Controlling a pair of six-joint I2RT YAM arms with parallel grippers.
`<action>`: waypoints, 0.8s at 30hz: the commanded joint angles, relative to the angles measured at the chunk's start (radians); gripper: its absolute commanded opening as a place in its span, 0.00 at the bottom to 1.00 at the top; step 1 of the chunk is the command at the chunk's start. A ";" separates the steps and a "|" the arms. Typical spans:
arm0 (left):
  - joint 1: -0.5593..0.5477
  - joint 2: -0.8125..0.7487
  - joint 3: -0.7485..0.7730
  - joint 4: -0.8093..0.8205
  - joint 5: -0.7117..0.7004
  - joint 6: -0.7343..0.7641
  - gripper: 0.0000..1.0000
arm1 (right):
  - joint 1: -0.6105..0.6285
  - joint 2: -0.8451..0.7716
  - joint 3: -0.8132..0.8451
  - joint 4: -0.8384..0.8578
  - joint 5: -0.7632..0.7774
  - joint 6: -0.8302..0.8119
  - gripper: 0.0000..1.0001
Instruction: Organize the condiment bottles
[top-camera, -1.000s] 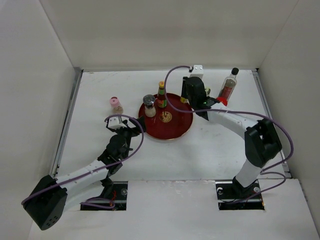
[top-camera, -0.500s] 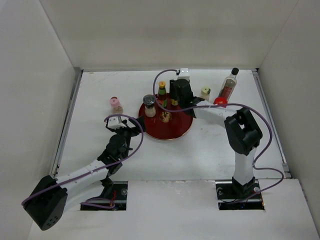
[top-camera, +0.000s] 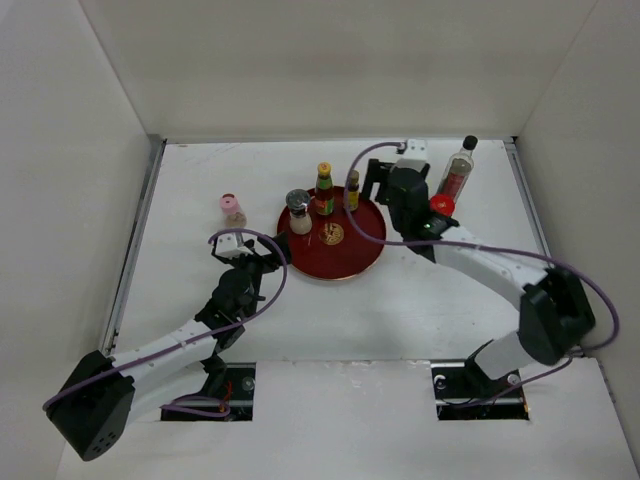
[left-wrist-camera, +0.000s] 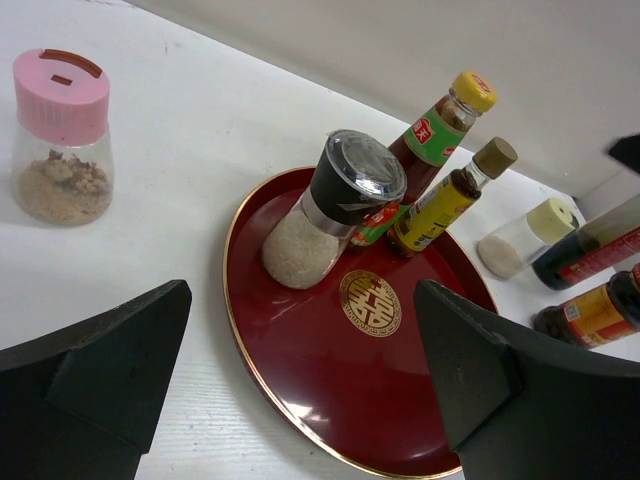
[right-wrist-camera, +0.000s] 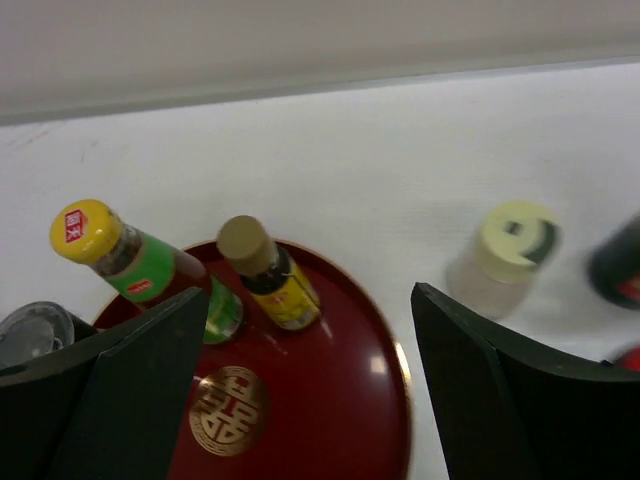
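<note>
Round red tray (top-camera: 352, 258) — shallow, glossy, gold-edged — lying flat on the white table (top-camera: 400, 320), toward its far side. A round gold emblem (top-camera: 332, 234) marks the tray's centre. Plain white walls (top-camera: 330, 70) enclose the table at left, right and back.

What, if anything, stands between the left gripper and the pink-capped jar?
Nothing visible. The pink-capped jar stands alone on the table, left of the red tray, ahead and to the left of the open left gripper; only bare table lies between.
</note>
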 joint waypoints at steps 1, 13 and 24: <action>-0.013 -0.018 0.002 0.053 0.010 -0.011 0.95 | -0.048 -0.175 -0.138 0.001 0.129 0.049 0.91; -0.040 0.020 0.016 0.059 0.023 -0.020 0.96 | -0.298 -0.202 -0.263 -0.210 0.059 0.118 1.00; -0.034 0.013 0.013 0.059 0.023 -0.022 0.96 | -0.339 -0.048 -0.197 -0.170 -0.046 0.136 0.66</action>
